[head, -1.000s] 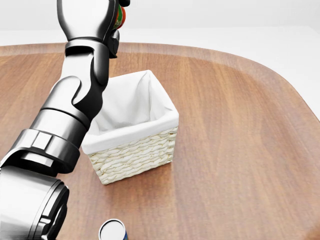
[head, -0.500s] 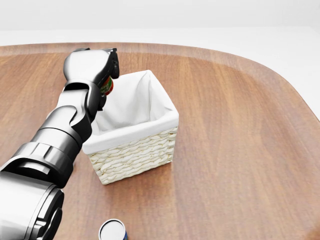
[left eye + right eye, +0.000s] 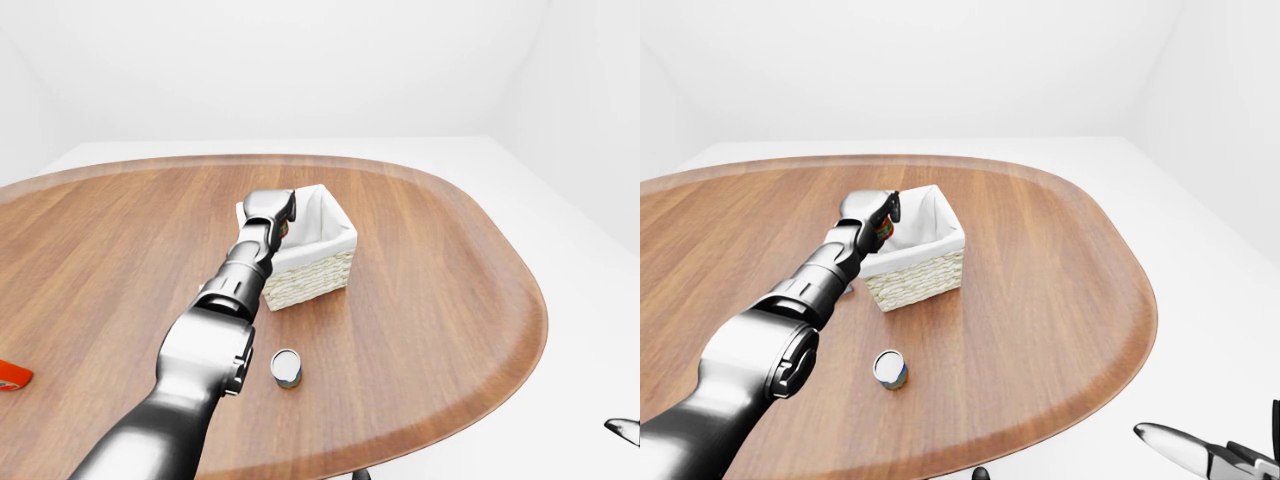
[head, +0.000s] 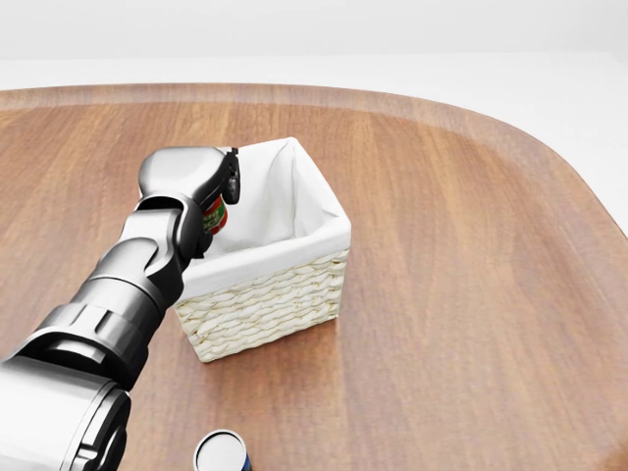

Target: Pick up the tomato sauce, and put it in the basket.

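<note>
Fingers of your left hand (image 4: pixel 218 186) stay clamped on the tomato sauce (image 4: pixel 214 214), now lowered over the basket (image 4: pixel 294 294) rim at nine o'clock, ready for release.

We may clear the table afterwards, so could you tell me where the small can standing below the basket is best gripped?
Grip the small can round its curved side wall, coming down from above: it stands upright, lid up, with bare table all round, clear of the basket.
</note>
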